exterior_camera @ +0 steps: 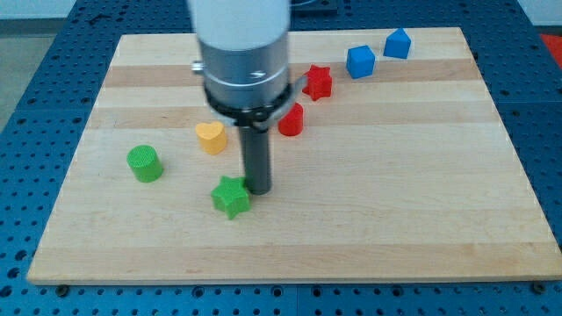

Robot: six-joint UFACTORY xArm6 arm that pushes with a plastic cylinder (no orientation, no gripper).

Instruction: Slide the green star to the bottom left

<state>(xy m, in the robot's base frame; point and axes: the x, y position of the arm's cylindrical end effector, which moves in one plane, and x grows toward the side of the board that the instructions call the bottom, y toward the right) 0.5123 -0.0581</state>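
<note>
The wooden board (pixel 369 219) lies on a blue perforated table (pixel 26 53). My tip (pixel 257 190) stands on the board just to the view's right of the green star (pixel 231 197), at that block's upper right edge; whether the two touch cannot be told. The rod carries no jaws and holds nothing. The green star sits left of the board's centre, in the lower half, well apart from the bottom left corner. A green cylinder (pixel 145 164) stands to the view's left of the star and slightly higher. A yellow heart-shaped block (pixel 211 137) lies above the star, near the rod's left side. A red block (pixel 291 119) of rounded form stands just to the right of the arm's grey housing (pixel 244 61), and a red star (pixel 319 82) lies above it, towards the view's top. Two blue blocks occupy the upper right: a blue cube (pixel 360 61) and, further right, a blue block with a peaked top (pixel 398 43).
</note>
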